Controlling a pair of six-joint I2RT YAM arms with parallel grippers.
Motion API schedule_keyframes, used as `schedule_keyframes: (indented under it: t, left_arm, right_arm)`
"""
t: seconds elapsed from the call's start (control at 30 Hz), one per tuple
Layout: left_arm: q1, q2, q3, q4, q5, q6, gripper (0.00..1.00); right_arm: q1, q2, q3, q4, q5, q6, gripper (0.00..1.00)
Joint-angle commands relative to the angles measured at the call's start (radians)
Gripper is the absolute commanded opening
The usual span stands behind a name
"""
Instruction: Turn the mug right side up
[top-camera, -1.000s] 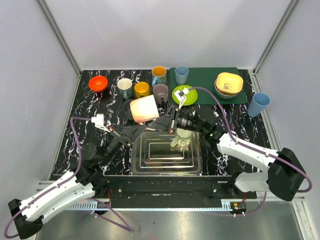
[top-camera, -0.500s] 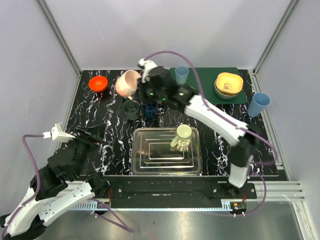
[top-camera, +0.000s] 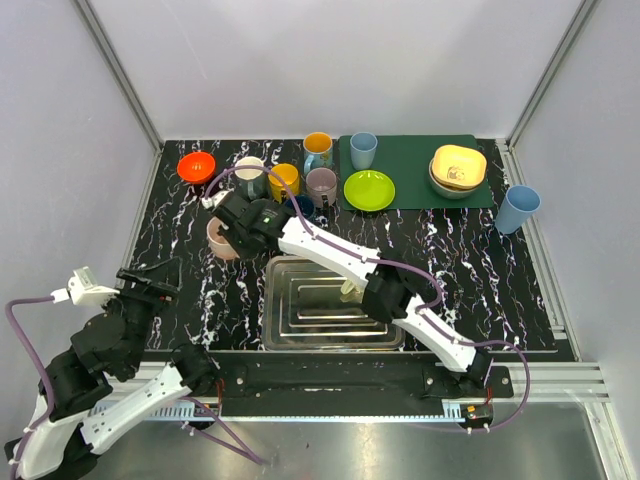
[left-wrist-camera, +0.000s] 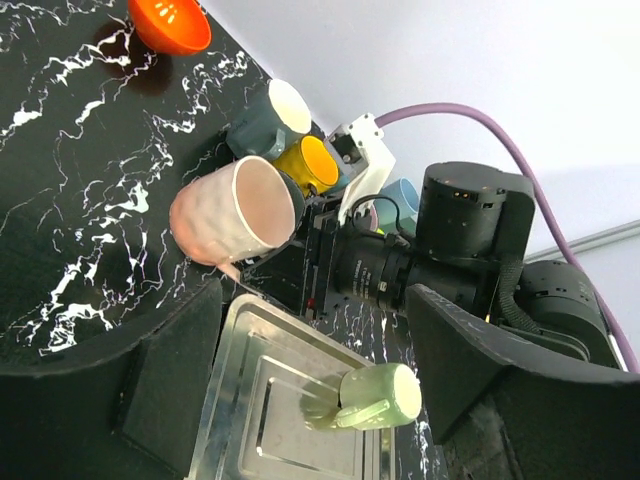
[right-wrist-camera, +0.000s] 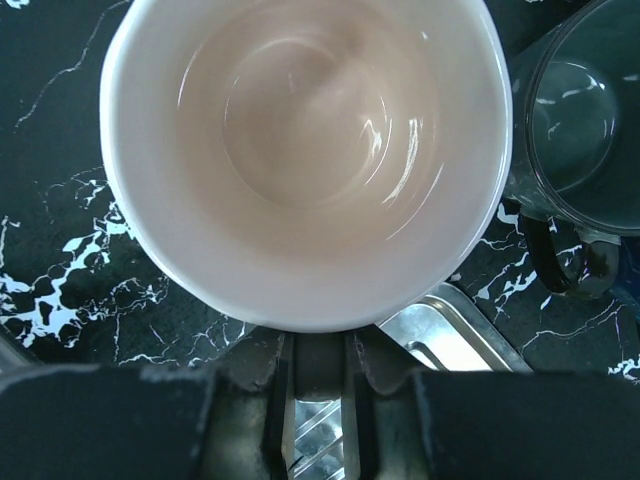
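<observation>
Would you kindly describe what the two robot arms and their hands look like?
Both arms have smooth white link shells joined by black cylindrical joints. The left arm and right arm each trail a looping purple cable. The left hand and right hand are black, with blocky dark fingers.

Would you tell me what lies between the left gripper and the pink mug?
Only bare marble tabletop separates the left gripper from the pink mug, seen in the top view.

The right gripper (top-camera: 238, 222) reaches across to the table's left side and grips a pink mug (top-camera: 220, 241), mouth up, near the steel tray's (top-camera: 290, 330) far-left corner.
</observation>
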Motion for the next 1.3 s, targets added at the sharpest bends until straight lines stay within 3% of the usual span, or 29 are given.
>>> schedule_keyframes:
  t: [0.0, 0.4, 0.47, 0.63, 0.67, 0.77, 0.93, 1.0, 1.13, 1.27]
  left_arm:
    - [0.000, -0.016, 0.018, -0.026, -0.052, 0.003, 0.77]
    - [0.000, 0.023, -0.005, -0.027, -0.032, 0.003, 0.78]
    - [0.000, 0.030, -0.012, -0.027, -0.024, -0.002, 0.78]
    - [0.000, 0.049, -0.023, -0.026, -0.018, -0.003, 0.79]
    - [0.000, 0.052, -0.023, -0.027, -0.018, -0.002, 0.79]
    - [0.000, 0.061, -0.014, -0.027, -0.021, 0.014, 0.80]
    - [0.000, 0.079, 0.021, -0.027, -0.016, 0.055, 0.80]
    - [0.000, 0.090, 0.029, -0.024, -0.015, 0.063, 0.80]
    - [0.000, 0.125, -0.008, 0.063, 0.043, 0.126, 0.80]
    - [0.000, 0.251, -0.097, 0.247, 0.261, 0.153, 0.80]
  right_arm:
    - [-0.006, 0.009, 0.100, 0.046, 0.042, -0.034, 0.00]
    - [-0.007, 0.105, 0.108, 0.056, 0.036, -0.049, 0.00]
    - [-0.006, 0.109, 0.109, 0.057, 0.038, -0.054, 0.04]
    - [-0.004, 0.106, 0.100, 0.057, 0.053, -0.054, 0.38]
    - [-0.003, 0.100, 0.097, 0.057, 0.056, -0.048, 0.49]
    - [0.008, 0.057, 0.070, 0.068, 0.071, -0.038, 0.58]
    - [0.025, -0.094, 0.002, 0.045, 0.096, -0.031, 0.64]
    - [0.025, -0.231, -0.064, 0.016, 0.110, -0.019, 0.65]
    - [0.025, -0.569, -0.469, 0.094, 0.169, 0.009, 0.66]
    - [0.017, -0.971, -0.821, 0.180, 0.370, 0.044, 0.69]
